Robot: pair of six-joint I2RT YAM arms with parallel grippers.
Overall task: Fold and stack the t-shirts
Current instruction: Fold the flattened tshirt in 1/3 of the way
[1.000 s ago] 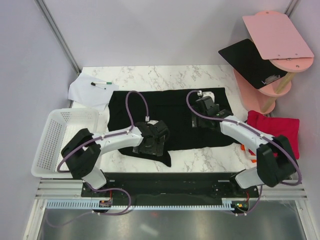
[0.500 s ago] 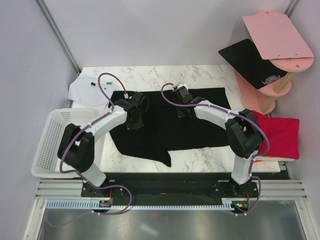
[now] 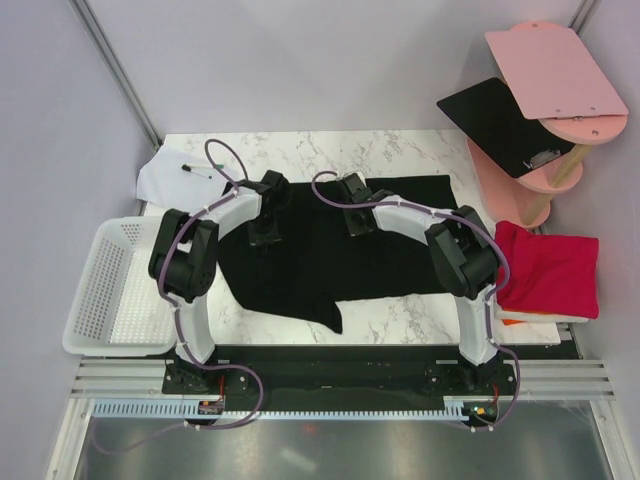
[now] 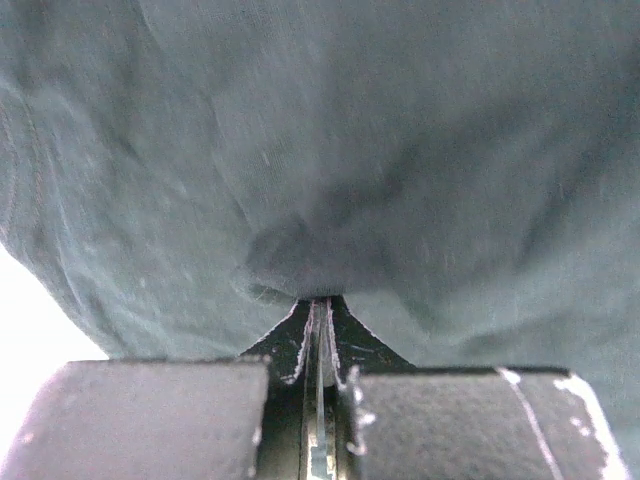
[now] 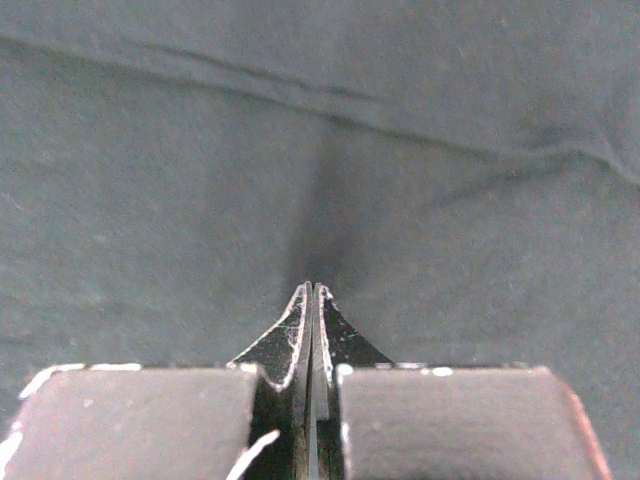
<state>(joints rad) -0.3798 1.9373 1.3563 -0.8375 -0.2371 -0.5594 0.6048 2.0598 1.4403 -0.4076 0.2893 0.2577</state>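
A plain black t-shirt (image 3: 400,240) lies spread across the marble table, one sleeve trailing toward the near edge. My left gripper (image 3: 263,232) rests on its far left part and is shut; in the left wrist view the cloth (image 4: 400,150) puckers into the closed tips (image 4: 318,300). Over the far middle of the shirt, my right gripper (image 3: 357,226) is shut too, its tips (image 5: 313,287) pressed into the cloth (image 5: 450,200) with a dark crease running up from them. A folded crimson t-shirt (image 3: 550,270) lies at the right edge.
A white basket (image 3: 110,290) stands at the left. A white paper sheet (image 3: 170,180) with a marker lies at the far left corner. A pink shelf stand (image 3: 545,170) at the far right carries a black board (image 3: 495,120) and a pink board (image 3: 555,70).
The left arm swung from the near part of the black shirt up to its far part, and the right arm moved to the left. Both grippers went from open to shut.
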